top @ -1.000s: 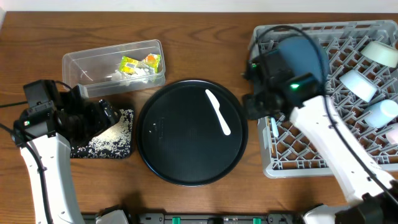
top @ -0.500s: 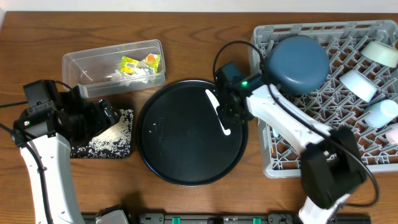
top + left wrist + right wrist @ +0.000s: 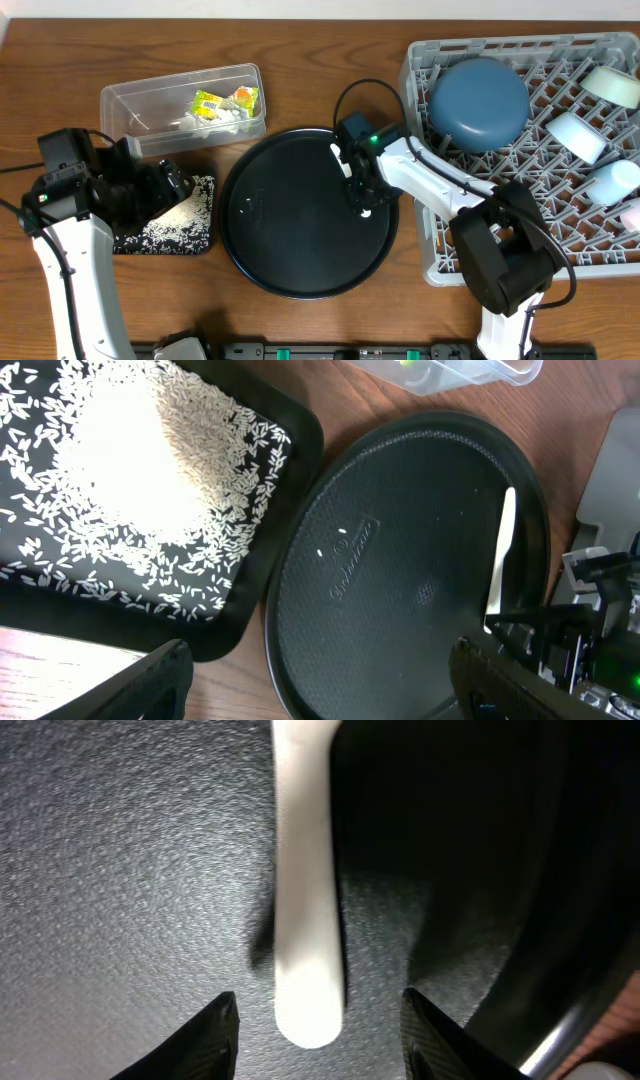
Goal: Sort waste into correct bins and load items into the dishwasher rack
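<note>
White links [image 3: 432,184]; black joints [image 3: 505,255], cables [image 3: 352,92]; green LED [image 3: 371,139]; black right end effector [image 3: 318,1007]

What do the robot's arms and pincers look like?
The left arm and right arm both have smooth white links and black joint housings, each with a small green light and thin black cables looping alongside. The left pincer and right pincer end in black, tapered, matte fingers.

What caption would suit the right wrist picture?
The right tool, open, straddles the end of the white knife on the round black tray.
</note>
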You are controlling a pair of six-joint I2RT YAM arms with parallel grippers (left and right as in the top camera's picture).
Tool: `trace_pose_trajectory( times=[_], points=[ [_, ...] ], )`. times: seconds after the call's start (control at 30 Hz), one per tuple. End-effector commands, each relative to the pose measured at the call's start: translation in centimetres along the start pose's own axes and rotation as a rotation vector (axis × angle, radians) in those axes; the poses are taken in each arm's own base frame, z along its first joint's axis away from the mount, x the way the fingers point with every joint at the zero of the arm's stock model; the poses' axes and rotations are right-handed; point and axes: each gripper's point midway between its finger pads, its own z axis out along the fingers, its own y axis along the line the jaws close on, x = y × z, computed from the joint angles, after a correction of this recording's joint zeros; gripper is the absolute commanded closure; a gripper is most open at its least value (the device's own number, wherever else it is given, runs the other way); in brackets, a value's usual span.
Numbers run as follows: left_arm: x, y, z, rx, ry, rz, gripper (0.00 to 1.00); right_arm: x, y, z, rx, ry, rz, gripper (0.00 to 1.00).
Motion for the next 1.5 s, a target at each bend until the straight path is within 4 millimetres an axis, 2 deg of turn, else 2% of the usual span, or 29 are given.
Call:
trace_pose_trajectory(
  times=[0.0, 0.17, 0.6, 0.93, 1.03, 1.2, 1.47],
  points=[
    [-0.3, 0.1, -0.2, -0.008, -0.008, -0.007, 0.16, 0.3, 0.2, 0.4, 0.047, 0.002, -0.013, 0.51],
    [-0.3, 0.1, -0.2, -0.008, -0.008, -0.007, 0.17, 0.4, -0.1, 0.6, 0.063, 0.000, -0.014, 0.50],
    [-0.3, 0.1, -0.2, -0.008, -0.008, -0.007, 0.17, 0.5, 0.8, 1.3, 0.055, -0.016, -0.040, 0.51],
    [-0.3, 0.1, -0.2, -0.008, -0.008, -0.007, 0.17, 1.5, 0.5, 2.3, 0.061, 0.004, -0.040, 0.51],
    [-0.3, 0.1, -0.2, -0.008, -0.008, -0.007, 0.16, 1.6, 0.5, 2.5, 0.061, 0.005, -0.040, 0.55],
    [-0.3, 0.1, -0.2, -0.008, -0.008, -0.007, 0.17, 1.8, 0.4, 2.9, 0.060, 0.003, -0.039, 0.70],
    [-0.3, 0.1, -0.2, -0.008, -0.008, -0.007, 0.17, 1.8, 0.4, 3.0, 0.061, 0.005, -0.040, 0.85]
  ],
)
